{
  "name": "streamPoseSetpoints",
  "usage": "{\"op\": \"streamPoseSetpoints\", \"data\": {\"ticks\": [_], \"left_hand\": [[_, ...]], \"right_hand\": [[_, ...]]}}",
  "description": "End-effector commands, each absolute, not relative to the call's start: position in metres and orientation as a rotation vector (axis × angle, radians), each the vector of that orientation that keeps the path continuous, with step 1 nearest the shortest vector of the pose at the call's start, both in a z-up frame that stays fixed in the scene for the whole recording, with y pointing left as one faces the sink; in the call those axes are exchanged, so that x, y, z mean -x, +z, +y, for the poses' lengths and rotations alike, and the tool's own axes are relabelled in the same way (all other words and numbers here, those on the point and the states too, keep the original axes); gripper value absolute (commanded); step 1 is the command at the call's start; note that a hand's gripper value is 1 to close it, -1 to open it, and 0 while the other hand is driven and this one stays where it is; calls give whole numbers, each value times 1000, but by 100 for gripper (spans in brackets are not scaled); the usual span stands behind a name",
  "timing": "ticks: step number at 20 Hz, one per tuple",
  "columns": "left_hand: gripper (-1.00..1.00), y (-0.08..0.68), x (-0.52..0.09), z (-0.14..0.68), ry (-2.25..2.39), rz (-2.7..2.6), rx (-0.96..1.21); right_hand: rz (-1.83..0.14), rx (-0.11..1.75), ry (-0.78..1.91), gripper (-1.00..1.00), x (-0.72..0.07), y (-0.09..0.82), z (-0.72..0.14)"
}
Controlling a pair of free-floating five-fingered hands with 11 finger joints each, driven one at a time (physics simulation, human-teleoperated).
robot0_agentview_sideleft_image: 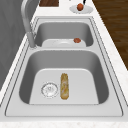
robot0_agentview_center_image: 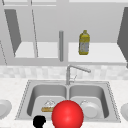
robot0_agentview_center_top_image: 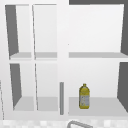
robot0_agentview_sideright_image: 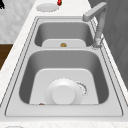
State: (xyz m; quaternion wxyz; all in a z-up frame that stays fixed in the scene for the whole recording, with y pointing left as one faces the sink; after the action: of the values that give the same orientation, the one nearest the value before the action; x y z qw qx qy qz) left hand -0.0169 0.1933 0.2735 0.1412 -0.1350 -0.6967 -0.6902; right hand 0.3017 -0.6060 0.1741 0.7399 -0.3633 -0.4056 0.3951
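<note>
The left hand (robot0_agentview_center_image: 39, 121) hangs low at the near edge of the sink (robot0_agentview_center_image: 112, 100), in front of the left basin. It shows as a compact black shape, and I cannot tell whether it is clenched or released. In the right side view it (robot0_agentview_sideright_image: 1, 4) is a black patch at the far left corner, off the counter. Just to its right in the front view sits a large red ball (robot0_agentview_center_image: 67, 114). The ball overlaps the near rim of the sink at the divider between the two basins, and whether the hand touches it cannot be told.

The left basin holds a bread loaf (robot0_agentview_sideleft_image: 64, 86) lying flat beside the round drain (robot0_agentview_sideleft_image: 49, 89). The right basin holds a white dish (robot0_agentview_sideright_image: 63, 93) lying over part of its drain, with a small reddish-brown piece (robot0_agentview_sideleft_image: 77, 40) at its near edge. The faucet (robot0_agentview_center_image: 68, 72) stands behind the divider, its spout pointing right.

A left plate (robot0_agentview_sideright_image: 47, 7) lies on the counter, with a small red item (robot0_agentview_sideright_image: 59, 2) just beside it on the wall side. A right plate (robot0_agentview_sideleft_image: 87, 10) carries a brownish round thing (robot0_agentview_sideleft_image: 80, 6).

Above, in the open wall cabinet (robot0_agentview_center_top_image: 62, 62), a yellow bottle (robot0_agentview_center_top_image: 84, 96) stands upright on the lower right shelf. It has a grey label whose writing cannot be read.
</note>
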Motion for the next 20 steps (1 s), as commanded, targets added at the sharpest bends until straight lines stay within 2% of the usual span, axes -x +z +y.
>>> {"op": "streamPoseSetpoints", "data": {"ticks": [1, 7, 15, 17, 20], "left_hand": [[0, 274, 17, 193, -1993, -2012, 390], [0, 274, 17, 193, -1993, -2012, 390], [0, 274, 17, 193, -1993, -2012, 390], [0, 274, 17, 193, -1993, -2012, 390], [0, 274, 17, 193, -1993, -2012, 390]], "right_hand": [[-888, 799, 864, -100, -294, 197, -591], [-818, 860, 898, -100, -287, 220, -551], [-845, 1019, 931, -100, -277, 223, -513], [-866, 920, 890, -100, -280, 221, -515], [-873, 915, 894, -100, -274, 219, -508]]}}
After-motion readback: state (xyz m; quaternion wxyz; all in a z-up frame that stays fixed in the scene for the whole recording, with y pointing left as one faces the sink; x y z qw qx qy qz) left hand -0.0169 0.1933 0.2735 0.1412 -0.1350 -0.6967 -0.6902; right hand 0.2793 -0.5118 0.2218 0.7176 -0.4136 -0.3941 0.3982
